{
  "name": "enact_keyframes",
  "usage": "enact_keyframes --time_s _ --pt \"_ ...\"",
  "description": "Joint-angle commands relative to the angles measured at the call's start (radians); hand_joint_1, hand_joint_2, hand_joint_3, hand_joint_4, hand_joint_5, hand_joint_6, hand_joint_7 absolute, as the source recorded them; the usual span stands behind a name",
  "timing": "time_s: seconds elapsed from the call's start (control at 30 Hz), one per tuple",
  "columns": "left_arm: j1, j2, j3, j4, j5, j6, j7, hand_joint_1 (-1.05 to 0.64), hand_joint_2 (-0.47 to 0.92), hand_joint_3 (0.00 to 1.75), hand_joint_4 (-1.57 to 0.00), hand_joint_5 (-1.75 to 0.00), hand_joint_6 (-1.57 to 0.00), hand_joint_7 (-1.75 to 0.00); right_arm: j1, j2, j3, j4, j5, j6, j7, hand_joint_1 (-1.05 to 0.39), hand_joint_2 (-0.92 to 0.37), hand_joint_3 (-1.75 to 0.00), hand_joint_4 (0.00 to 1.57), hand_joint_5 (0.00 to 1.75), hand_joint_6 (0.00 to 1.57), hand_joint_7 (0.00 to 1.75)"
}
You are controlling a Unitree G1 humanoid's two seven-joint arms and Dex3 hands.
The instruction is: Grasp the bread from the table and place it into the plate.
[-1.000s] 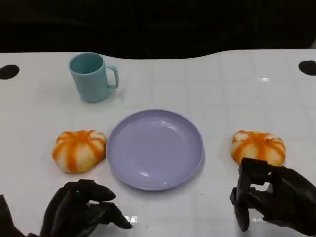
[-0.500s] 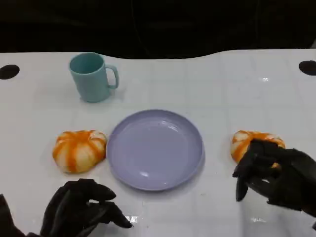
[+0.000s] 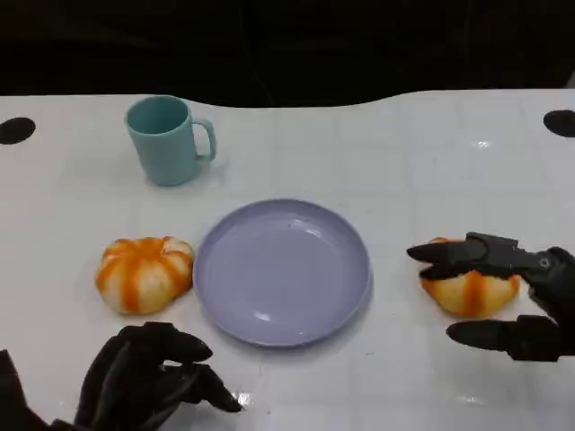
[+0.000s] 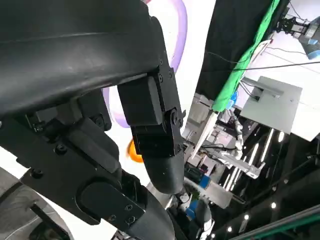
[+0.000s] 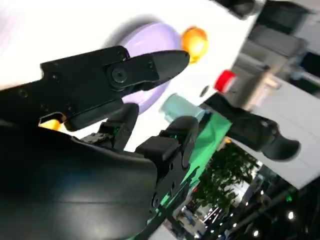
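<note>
Two orange-and-white striped bread rolls lie on the white table on either side of a lilac plate (image 3: 281, 269). The right bread (image 3: 469, 289) sits between the spread fingers and thumb of my right hand (image 3: 512, 296), which arches over it without closing. The left bread (image 3: 144, 273) lies just left of the plate, untouched. My left hand (image 3: 148, 382) hovers at the near left edge, fingers loosely bent and holding nothing. In the right wrist view the plate (image 5: 155, 37) and the far bread (image 5: 194, 42) lie beyond my fingers (image 5: 115, 72).
A teal mug (image 3: 167, 140) stands at the back left, handle to the right. Two black holes mark the table at the far left (image 3: 15, 130) and far right (image 3: 561, 122). Bare white table lies between mug and plate.
My right hand has moved forward and opened out over the right bread, its fingers now reaching across the top and its thumb below. The left hand and everything else stayed still.
</note>
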Motion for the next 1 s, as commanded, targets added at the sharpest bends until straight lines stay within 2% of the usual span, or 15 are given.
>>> enact_keyframes --time_s 0.03,0.3,0.43,0.73,1.0 --pt "-0.009 0.01 0.006 0.017 0.01 -0.018 -0.002 -0.96 0.65 0.01 -1.57 -0.42 -1.57 -0.15 -0.052 -0.08 -0.011 0.053 -0.159 -0.104 -0.113 -0.46 -0.91 -0.02 0.38 0.25 0.46 0.04" --pt "-0.01 0.008 0.007 0.014 0.008 -0.005 0.007 -0.96 0.64 0.0 -1.57 -0.42 -1.57 -0.15 -0.115 -0.169 0.055 0.093 -0.419 -0.109 -0.264 -0.48 -0.87 0.0 0.27 0.16 0.38 0.0" --pt "-0.011 0.005 0.007 0.015 0.009 -0.007 0.008 -0.98 0.64 0.0 -1.57 -0.42 -1.57 -0.16 -0.15 -0.204 0.105 0.106 -0.55 -0.076 -0.335 -0.51 -0.88 -0.01 0.21 0.12 0.33 0.0" --pt "-0.007 -0.001 0.008 0.009 0.012 -0.012 0.014 -0.98 0.64 0.0 -1.57 -0.42 -1.57 -0.16 -0.246 -0.242 0.245 0.178 -0.791 0.029 -0.501 -0.53 -0.81 0.0 0.16 0.09 0.27 0.0" --pt "-0.004 -0.001 0.009 0.007 0.013 -0.017 0.012 -0.97 0.64 0.0 -1.57 -0.42 -1.57 -0.16 -0.343 -0.25 0.367 0.323 -0.894 0.112 -0.614 -0.51 -0.78 0.0 0.16 0.08 0.26 0.01"
